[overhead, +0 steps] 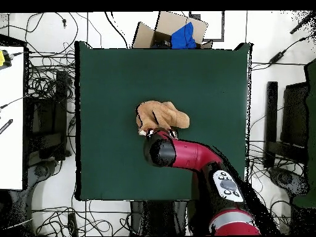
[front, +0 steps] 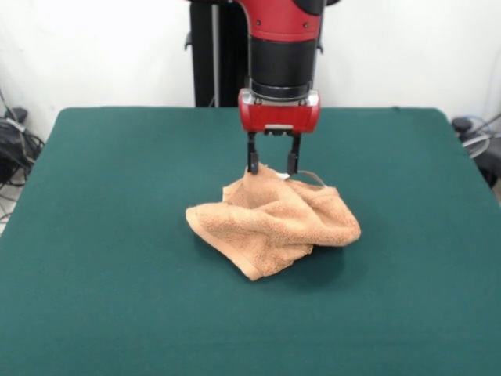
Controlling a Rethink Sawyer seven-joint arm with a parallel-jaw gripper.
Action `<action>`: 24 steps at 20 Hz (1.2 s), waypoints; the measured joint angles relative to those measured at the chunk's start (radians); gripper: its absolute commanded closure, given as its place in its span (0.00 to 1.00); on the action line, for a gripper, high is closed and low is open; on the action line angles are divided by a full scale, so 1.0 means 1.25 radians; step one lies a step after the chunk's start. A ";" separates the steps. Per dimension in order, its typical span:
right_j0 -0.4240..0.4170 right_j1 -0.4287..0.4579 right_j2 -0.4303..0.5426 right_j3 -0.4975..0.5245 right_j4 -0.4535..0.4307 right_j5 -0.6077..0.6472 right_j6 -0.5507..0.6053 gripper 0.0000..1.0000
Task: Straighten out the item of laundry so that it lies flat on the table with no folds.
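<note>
The item of laundry (front: 274, 218), a light orange-tan terry towel, lies crumpled in a bunched heap near the middle of the table (front: 102, 235), with folds piled on each other. My gripper (front: 272, 167) hangs straight down over the heap's far edge. It is open, its two black fingers (front: 252, 160) standing apart, their tips touching or just above the cloth. A raised fold sits between them, and a small white tag (front: 296, 177) shows by one finger. In the overhead view the towel (overhead: 162, 115) pokes out past the red arm (overhead: 185, 154), which hides the gripper.
Green tabletop (overhead: 203, 80) surrounds the towel on every side. Off the table lie cables, a cardboard box holding something blue (overhead: 182, 34) beyond one edge, and black equipment (overhead: 46, 117) beside another.
</note>
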 measured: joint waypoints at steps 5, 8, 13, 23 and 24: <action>0.000 0.001 0.000 0.000 0.000 -0.015 0.000 0.00; 0.000 0.001 0.000 0.000 0.000 -0.018 0.000 0.00; 0.000 0.001 0.000 0.000 0.000 -0.018 0.000 0.00; -0.015 -0.008 0.000 0.000 0.000 -0.018 0.000 0.00; -0.016 -0.011 0.000 0.000 0.000 -0.018 0.000 0.00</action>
